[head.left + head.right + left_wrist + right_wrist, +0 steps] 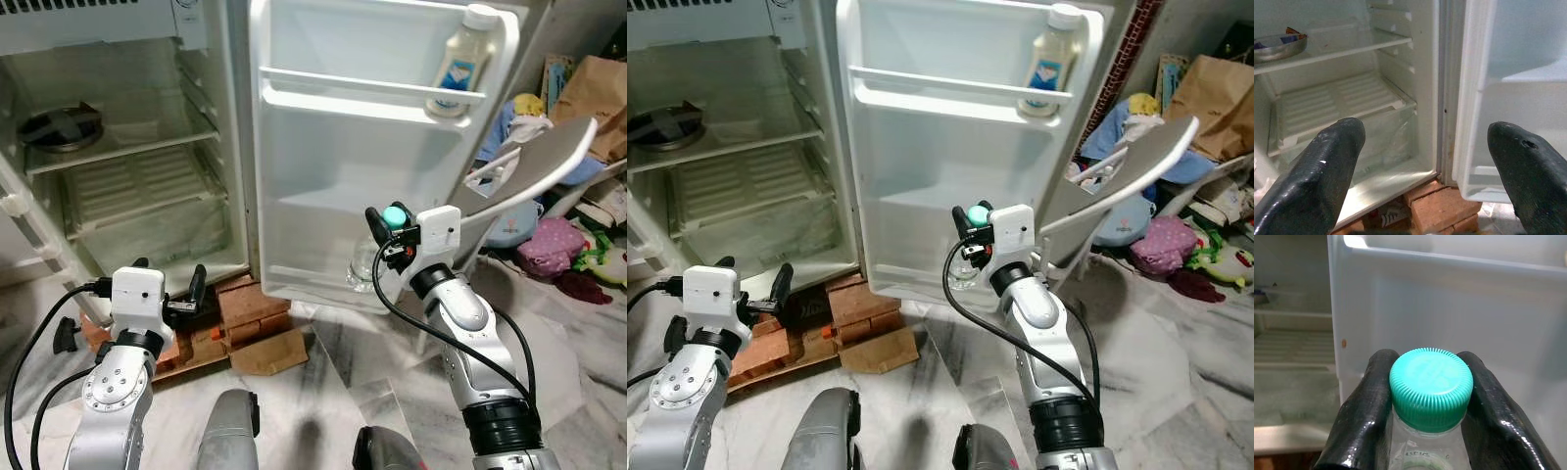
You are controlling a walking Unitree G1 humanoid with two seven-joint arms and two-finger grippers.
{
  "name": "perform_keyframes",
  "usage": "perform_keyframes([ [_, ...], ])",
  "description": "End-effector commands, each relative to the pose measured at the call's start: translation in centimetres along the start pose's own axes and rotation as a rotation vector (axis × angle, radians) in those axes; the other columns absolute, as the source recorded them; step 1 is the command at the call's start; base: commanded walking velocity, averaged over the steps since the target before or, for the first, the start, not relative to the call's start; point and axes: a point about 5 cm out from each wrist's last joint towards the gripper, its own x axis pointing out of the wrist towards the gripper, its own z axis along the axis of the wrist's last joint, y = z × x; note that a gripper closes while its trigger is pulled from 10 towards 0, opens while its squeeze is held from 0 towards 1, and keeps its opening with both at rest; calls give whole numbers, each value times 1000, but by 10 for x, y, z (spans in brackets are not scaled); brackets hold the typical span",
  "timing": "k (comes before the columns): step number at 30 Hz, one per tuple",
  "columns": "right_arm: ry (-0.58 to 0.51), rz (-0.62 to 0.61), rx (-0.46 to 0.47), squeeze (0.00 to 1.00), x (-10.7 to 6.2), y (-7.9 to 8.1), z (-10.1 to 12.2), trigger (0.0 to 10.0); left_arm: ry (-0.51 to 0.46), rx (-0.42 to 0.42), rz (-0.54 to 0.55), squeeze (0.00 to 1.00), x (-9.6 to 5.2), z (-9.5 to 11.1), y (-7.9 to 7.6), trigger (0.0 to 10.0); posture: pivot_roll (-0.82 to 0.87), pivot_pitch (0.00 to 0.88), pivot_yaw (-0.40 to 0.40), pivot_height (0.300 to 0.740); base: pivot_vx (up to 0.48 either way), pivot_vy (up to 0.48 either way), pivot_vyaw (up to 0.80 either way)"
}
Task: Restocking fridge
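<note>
A clear plastic bottle (364, 262) with a teal cap (1431, 387) hangs in front of the lower part of the open fridge door (333, 166). My right gripper (392, 231) is shut on its neck just under the cap, a black finger (1364, 406) on each side. My left gripper (170, 282) is open and holds nothing, low at the foot of the fridge compartment (1352, 107) and facing its bottom shelves. A white sauce bottle (458, 61) stands in the door's upper rack.
A steel dish (61, 127) sits on the fridge's upper shelf. Red bricks (250, 302) and a cardboard scrap (269, 352) lie under the fridge. A grey chair (539, 166), a paper bag (598, 88) and piled clothes (554, 245) crowd the right side.
</note>
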Motion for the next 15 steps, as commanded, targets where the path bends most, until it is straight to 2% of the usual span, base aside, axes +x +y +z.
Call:
perform_keyframes([
  [1,-31,8,-18,0,2,-1,6,10000,-21,-2,-8,0,2,5,-3,10000,140,27,-70,656,364,0,0],
  [15,-16,3,-30,0,2,-3,2,10000,-18,-7,-16,0,3,4,-5,10000,138,28,-71,656,362,0,0],
])
